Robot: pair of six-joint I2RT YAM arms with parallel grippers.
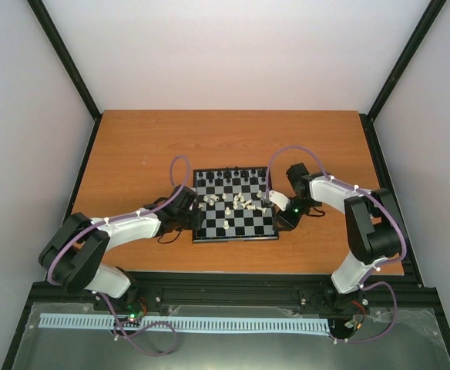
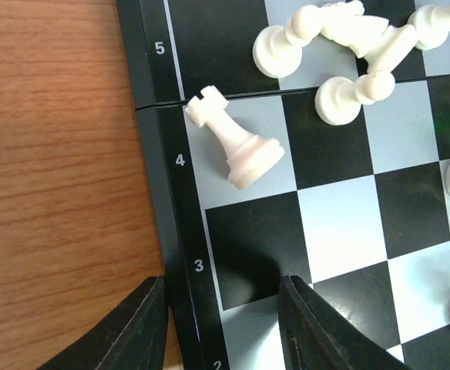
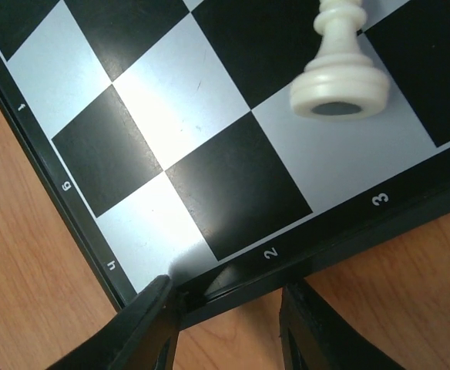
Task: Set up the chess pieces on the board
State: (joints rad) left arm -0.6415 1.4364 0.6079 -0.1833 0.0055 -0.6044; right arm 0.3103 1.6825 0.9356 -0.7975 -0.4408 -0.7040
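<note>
Top view first: the board sits in the middle of the desk, a little toward the near edge. A line of black pieces stands along the board's far edge. The cream-white chess pieces are scattered over the middle squares. The left gripper is at the board's left edge and the right gripper is at its right edge.

Over to the left wrist: the left gripper has its jaws apart with nothing between them. One finger is over the wood of the desk and the other is over the squares, so they straddle the board's rim near mark 3. A white rook lies on its side on the pale edge square at mark 4. More white pieces lie toppled in a heap further in.

Now the right wrist: the right gripper is also spread and holding nothing. Its fingers hang at the board's corner rim, by marks h and 2. One white piece is tipped over on the pale square next to mark 3, with its base facing the camera.
</note>
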